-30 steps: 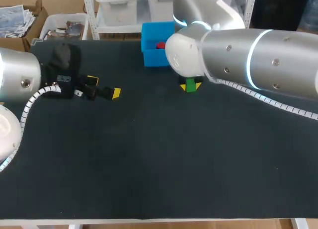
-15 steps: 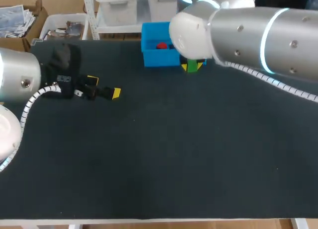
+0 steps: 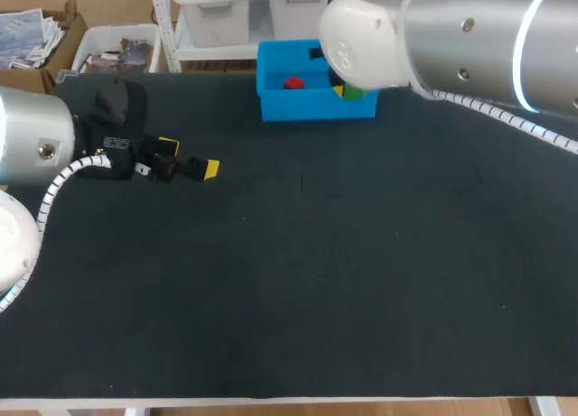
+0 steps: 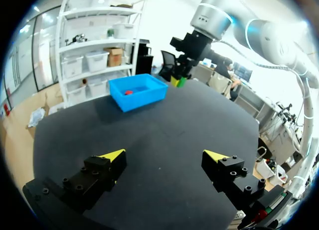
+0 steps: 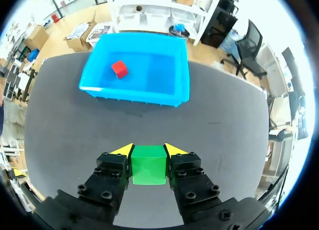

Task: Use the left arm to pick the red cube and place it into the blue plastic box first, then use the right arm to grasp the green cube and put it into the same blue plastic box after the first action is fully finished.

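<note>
The red cube (image 3: pixel 293 83) lies inside the blue plastic box (image 3: pixel 274 105) at the table's far edge; it shows too in the right wrist view (image 5: pixel 119 69) within the box (image 5: pixel 183 88). My right gripper (image 3: pixel 349 92) hangs over the box's right part, shut on the green cube (image 5: pixel 148 163), which sits squarely between its yellow tips. The same cube (image 4: pixel 180 82) is visible from the left wrist, held above the box (image 4: pixel 142 97). My left gripper (image 3: pixel 188 159) rests open and empty at the left side of the table; its fingertips (image 4: pixel 113 155) stand wide apart.
The dark table mat (image 3: pixel 298 281) stretches from the box to the near edge with nothing else on it. My right arm's thick silver links (image 3: pixel 470 37) cross the far right corner above the table.
My right arm has carried the green cube up off the mat and toward the far edge, from in front of the box to above it. The left arm has stayed still.
</note>
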You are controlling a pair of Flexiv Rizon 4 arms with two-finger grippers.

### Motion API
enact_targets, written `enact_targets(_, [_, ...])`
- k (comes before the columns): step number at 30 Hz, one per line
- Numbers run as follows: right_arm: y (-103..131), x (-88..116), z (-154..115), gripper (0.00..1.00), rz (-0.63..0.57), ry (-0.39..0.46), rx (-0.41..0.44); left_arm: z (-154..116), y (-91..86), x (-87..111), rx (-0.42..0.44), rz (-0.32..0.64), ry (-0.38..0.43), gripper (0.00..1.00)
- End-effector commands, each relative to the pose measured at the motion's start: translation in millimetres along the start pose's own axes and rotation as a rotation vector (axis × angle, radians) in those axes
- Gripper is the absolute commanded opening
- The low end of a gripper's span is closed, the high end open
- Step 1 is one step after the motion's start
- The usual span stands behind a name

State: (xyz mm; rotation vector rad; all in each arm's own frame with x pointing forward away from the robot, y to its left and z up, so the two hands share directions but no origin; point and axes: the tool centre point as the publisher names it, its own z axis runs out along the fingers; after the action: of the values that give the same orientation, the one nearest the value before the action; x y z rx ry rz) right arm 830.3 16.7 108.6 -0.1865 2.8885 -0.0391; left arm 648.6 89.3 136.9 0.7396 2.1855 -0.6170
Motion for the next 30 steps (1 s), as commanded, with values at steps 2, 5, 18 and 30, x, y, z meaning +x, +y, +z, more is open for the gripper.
enact_targets(2, [1,9,-1,0.0,0.004,-0.093,0.006,-1,2.6,2.1,0.01,0.003,-0.009,1.0])
enact_targets(5, [1,9,-1,0.0,0.004,-0.093,0.006,-1,2.6,2.1,0.01,0.003,-0.009,1.0])
enact_targets(18, [1,9,-1,0.0,0.004,-0.093,0.006,-1,2.6,2.1,0.01,0.003,-0.009,1.0])
enact_targets(30, [-4,-40,3,0.0,0.067,-0.167,-0.026,-1,2.6,2.1,0.01,0.003,-0.009,1.0])
